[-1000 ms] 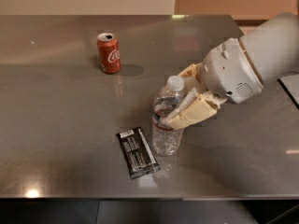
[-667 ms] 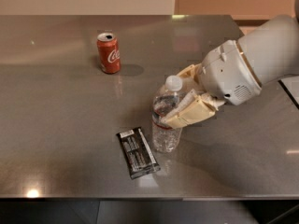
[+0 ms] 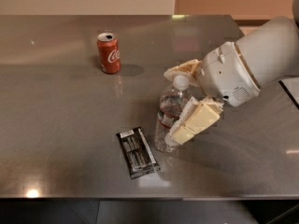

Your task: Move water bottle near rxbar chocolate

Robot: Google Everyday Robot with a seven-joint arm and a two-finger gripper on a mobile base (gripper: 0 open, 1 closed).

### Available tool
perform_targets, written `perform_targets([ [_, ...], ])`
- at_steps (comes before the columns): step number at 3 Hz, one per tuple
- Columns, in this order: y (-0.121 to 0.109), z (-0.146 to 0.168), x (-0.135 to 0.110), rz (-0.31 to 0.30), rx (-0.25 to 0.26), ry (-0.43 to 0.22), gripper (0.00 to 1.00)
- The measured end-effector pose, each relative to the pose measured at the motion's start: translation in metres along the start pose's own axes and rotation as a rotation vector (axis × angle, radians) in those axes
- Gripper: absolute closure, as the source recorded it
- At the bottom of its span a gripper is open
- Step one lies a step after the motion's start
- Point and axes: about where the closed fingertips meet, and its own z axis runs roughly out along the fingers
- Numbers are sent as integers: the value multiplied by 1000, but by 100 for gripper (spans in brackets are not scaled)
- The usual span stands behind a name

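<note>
The water bottle [image 3: 169,118], clear with a white cap, stands upright on the steel table [image 3: 60,125]. The rxbar chocolate [image 3: 137,152], a flat bar in a black wrapper, lies flat just left of the bottle's base, close to it. My gripper [image 3: 170,105] comes in from the right and straddles the bottle. One cream finger [image 3: 180,69] is behind the cap, and the other finger [image 3: 194,122] is at the bottle's near right side. The fingers look spread, with a gap to the bottle.
A red soda can [image 3: 109,52] stands upright at the back left. The table's front edge [image 3: 140,197] runs just below the bar. My white arm [image 3: 252,64] fills the right side above the table.
The near finger has moved down and away from the bottle, widening the gap between the fingers. The bottle stays standing beside the bar.
</note>
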Motion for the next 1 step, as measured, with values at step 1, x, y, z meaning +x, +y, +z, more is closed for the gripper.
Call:
perform_targets([
  [1, 0, 0, 0, 0, 0, 0, 0],
])
